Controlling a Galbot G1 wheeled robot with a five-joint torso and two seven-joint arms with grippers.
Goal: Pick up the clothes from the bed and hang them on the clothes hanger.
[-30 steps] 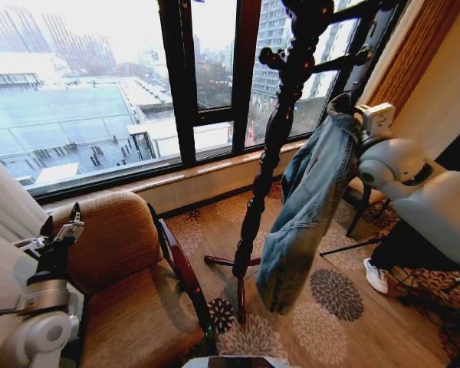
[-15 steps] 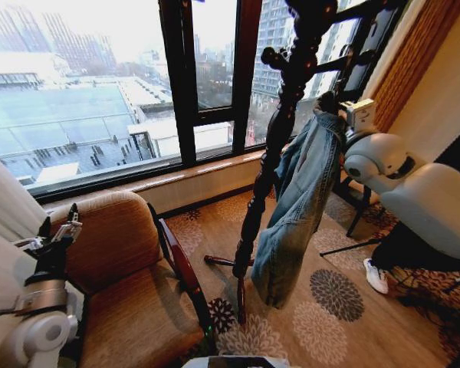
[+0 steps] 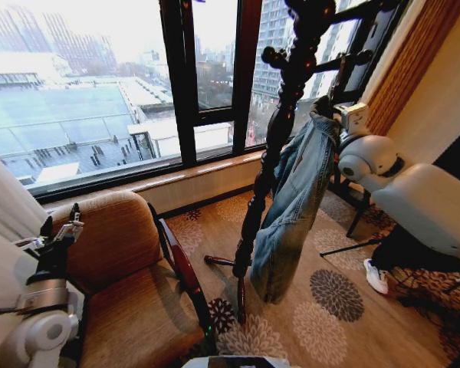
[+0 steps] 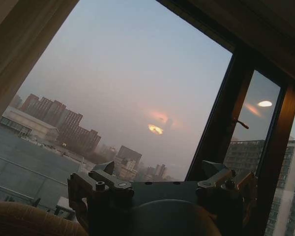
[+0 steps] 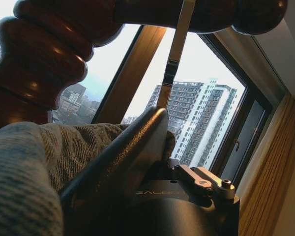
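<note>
Right gripper [image 3: 327,110] raised high beside the dark turned-wood coat stand [image 3: 280,123], just under one of its side pegs [image 3: 349,59]. Clamped on the shoulder of the black clothes hanger [image 5: 123,157], whose slim metal hook [image 5: 174,54] rises straight above the fingers to the peg. Denim jacket [image 3: 295,203] draped on the hanger, hanging directly below the gripper, hem clear of the patterned carpet [image 3: 330,307]. Left gripper [image 3: 61,230] parked low, well apart from the stand, over the brown armchair [image 3: 130,291] by the window [image 3: 100,84]. Fingers spread apart, holding nothing.
</note>
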